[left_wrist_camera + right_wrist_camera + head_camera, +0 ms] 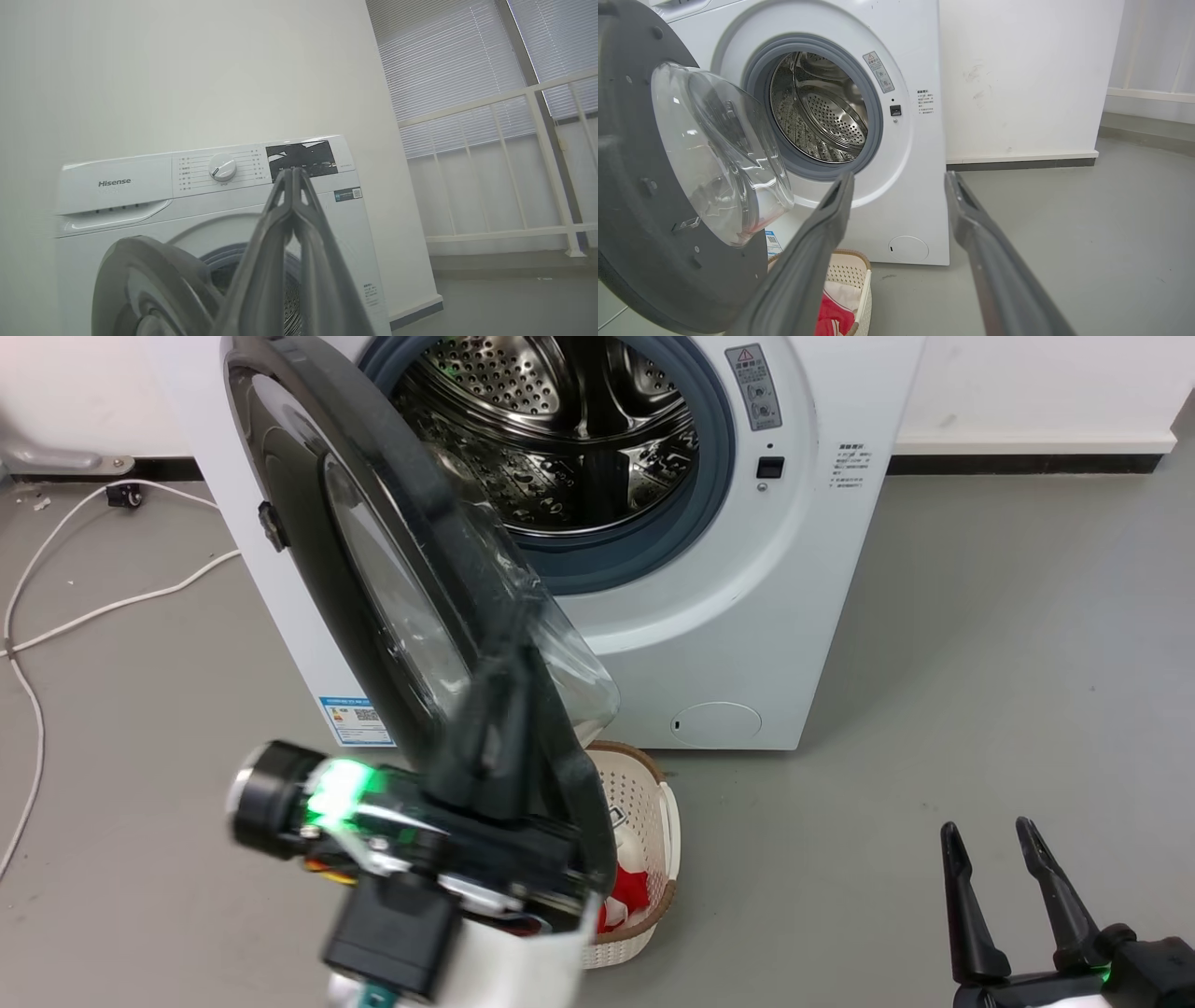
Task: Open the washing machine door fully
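The left tool (292,173) is shut, its two fingers pressed together with nothing between them, raised and pointing up at the washer (747,616). I cannot tell whether their side touches the door. The door (308,523) stands just left of that tool, hung on the washer's left side and swung out roughly halfway, its glass bowl (719,154) bulging toward the fingers. Beyond the tips the drum (560,429) mouth lies uncovered. Below the tool, on the floor (934,663), a basket (644,803) with red cloth (625,896) sits near the door's lower edge. The right tool (988,826) hangs well off to the right, low, fingers spread and empty. The step in hand looks like a push from the door's inner side. It would go best with the closed fingers laid flat on the dark rim (635,196) rather than the slippery glass. They should sit near the free edge and follow the door's arc leftward slowly, stopping when it resists.
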Tool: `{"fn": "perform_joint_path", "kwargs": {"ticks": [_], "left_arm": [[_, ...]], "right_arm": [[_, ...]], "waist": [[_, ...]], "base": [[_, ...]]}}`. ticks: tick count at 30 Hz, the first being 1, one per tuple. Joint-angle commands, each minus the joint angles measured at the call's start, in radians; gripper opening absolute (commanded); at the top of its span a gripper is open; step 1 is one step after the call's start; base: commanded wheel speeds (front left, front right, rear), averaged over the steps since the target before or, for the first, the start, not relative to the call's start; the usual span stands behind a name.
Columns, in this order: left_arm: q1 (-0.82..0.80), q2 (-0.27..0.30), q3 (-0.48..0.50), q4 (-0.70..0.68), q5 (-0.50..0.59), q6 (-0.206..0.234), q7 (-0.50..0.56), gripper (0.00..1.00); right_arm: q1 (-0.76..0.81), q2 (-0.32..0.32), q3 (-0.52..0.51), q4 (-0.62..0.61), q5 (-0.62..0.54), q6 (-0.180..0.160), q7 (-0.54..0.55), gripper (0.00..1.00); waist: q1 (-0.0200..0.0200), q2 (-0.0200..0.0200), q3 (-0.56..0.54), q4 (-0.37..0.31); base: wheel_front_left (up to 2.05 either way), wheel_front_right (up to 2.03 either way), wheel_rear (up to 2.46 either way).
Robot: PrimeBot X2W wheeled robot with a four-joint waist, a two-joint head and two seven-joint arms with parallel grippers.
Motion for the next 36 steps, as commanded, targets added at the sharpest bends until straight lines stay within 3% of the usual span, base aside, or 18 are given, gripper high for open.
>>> {"fn": "perform_joint_path", "kwargs": {"ticks": [1, 12, 21, 27, 36], "left_arm": [[-0.016, -0.005, -0.037, -0.008, 0.005, -0.008, -0.003, 0.00], [-0.076, -0.017, -0.306, 0.012, 0.000, -0.049, -0.003, 0.00], [-0.054, 0.008, -0.437, 0.110, -0.001, -0.081, -0.003, 0.00], [-0.022, 0.038, -0.468, 0.221, -0.032, -0.094, -0.003, 0.00], [0.003, 0.053, -0.384, 0.382, -0.100, -0.063, -0.003, 0.00]], "right_arm": [[-0.016, 0.003, 0.003, -0.003, -0.004, -0.001, -0.002, 1.00], [-0.019, 0.003, 0.015, -0.004, -0.008, -0.001, -0.002, 1.00], [-0.039, 0.003, 0.031, -0.004, -0.013, -0.001, -0.002, 1.00], [-0.057, 0.003, 0.041, 0.000, -0.015, -0.001, -0.002, 1.00], [-0.088, 0.003, 0.052, 0.006, -0.031, -0.001, -0.002, 1.00]], "waist": [[0.0000, -0.0001, 0.001, -0.002], [0.0000, -0.0001, 0.012, -0.004], [0.0000, -0.0001, 0.024, 0.001], [0.0000, -0.0001, 0.042, 0.005], [0.0000, -0.0001, 0.078, -0.010]], "base": [[0.00, 0.00, 0.00], [0.00, 0.00, 0.00], [0.00, 0.00, 0.00], [0.00, 0.00, 0.00], [0.00, 0.00, 0.00]]}}
